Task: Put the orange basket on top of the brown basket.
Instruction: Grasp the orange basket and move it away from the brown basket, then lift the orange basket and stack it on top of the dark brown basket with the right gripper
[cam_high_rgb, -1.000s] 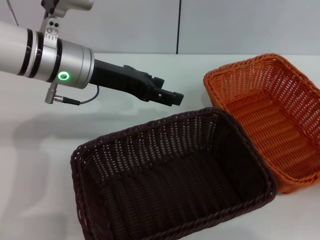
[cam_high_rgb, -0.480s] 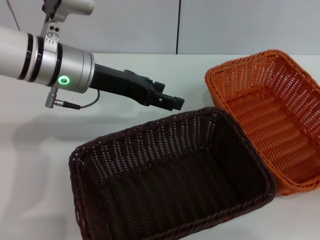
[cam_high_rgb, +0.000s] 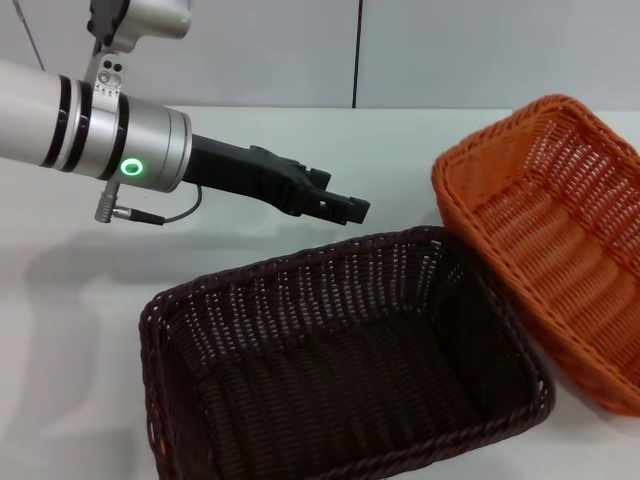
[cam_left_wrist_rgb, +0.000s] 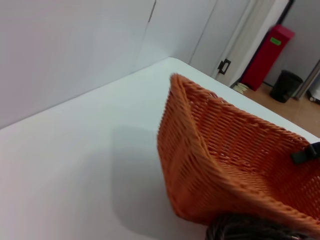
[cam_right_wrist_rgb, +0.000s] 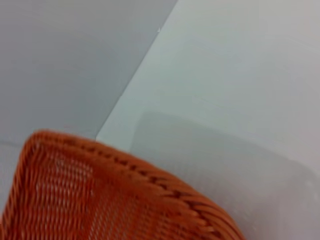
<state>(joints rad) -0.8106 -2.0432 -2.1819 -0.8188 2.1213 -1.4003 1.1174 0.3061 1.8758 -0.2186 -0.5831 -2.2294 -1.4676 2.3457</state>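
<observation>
Lower centre: brown basket (cam_high_rgb: 340, 360) resting empty on the white surface (cam_high_rgb: 60, 330). Right of frame: orange basket (cam_high_rgb: 545, 240) tilted, one end raised, not yet stacked. Upper left: left claw (cam_high_rgb: 345, 209) hovering, holding nothing, fingers wide open. Right claw unseen.

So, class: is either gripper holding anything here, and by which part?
The left gripper hovers over the table, holding nothing. The orange basket sits tilted, but no grip on it shows, so whether the right gripper holds it cannot be told.
</observation>
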